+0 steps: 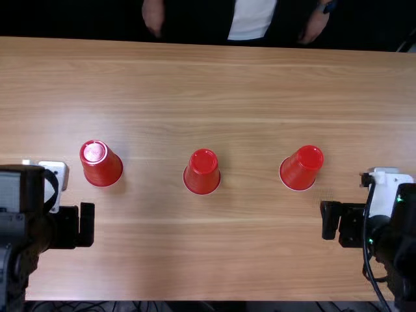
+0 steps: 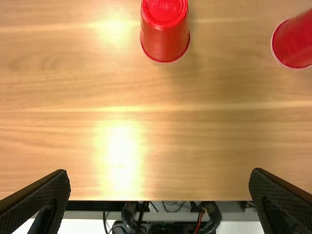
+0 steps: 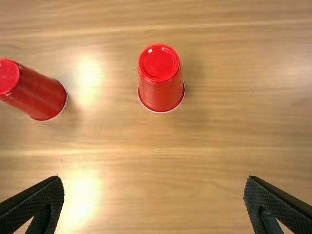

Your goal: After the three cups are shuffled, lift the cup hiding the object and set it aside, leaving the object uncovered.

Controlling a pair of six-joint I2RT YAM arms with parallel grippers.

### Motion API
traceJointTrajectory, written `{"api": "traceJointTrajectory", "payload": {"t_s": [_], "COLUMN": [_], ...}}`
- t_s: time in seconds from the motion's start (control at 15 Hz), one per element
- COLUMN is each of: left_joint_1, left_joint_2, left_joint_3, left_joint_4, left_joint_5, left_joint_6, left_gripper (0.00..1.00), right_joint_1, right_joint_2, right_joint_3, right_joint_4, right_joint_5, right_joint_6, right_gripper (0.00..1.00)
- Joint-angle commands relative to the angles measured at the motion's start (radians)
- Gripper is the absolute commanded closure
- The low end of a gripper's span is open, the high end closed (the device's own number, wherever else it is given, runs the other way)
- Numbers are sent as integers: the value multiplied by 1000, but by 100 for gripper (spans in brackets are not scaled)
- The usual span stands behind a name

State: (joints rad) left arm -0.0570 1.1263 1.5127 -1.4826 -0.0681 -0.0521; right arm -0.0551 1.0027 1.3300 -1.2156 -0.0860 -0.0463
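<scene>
Three red cups stand mouth down in a row across the middle of the tabletop (image 1: 208, 84), well apart from one another: the left cup (image 1: 101, 164), the middle cup (image 1: 202, 171) and the right cup (image 1: 301, 168). Nothing visible tells which one hides the object.

They look like thin plastic party cups, so probably very light, with smooth walls that would buckle under a hard squeeze. Each narrows toward its upturned base, so a grip high up might slip off. The safer hold is likely a gentle pinch across the side wall, around mid-height or lower, followed by a straight lift.

The left claw (image 2: 158, 174) sits near the tabletop's near edge, on the near side of the left cup, its fingers spread wide and holding nothing. The right claw (image 3: 152, 180) is placed likewise on the near side of the right cup, also wide open and empty. Neither touches a cup.
</scene>
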Motion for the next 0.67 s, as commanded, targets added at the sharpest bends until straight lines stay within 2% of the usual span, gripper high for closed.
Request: {"api": "traceJointTrajectory", "payload": {"t_s": [0.0,0.13,0.33,0.47,0.6], "left_joint_1": [8,6,6,6,8], "left_joint_2": [24,40,86,142,196], "left_joint_3": [30,30,30,30,30], "left_joint_4": [-3,-1,27,85,157], "left_joint_5": [-4,-6,-6,-6,-18], "left_joint_6": [8,10,10,8,10], "left_gripper": [0,0,0,0,0], "right_joint_1": [-6,-6,-9,-8,-8], "right_joint_2": [2,25,33,33,27], "right_joint_3": [18,18,31,32,29], "right_joint_4": [-6,-17,-17,-11,-8], "right_joint_5": [-6,-6,-4,-4,-4], "right_joint_6": [0,-2,-35,-35,-35], "right_gripper": [0,0,0,0,0]}}
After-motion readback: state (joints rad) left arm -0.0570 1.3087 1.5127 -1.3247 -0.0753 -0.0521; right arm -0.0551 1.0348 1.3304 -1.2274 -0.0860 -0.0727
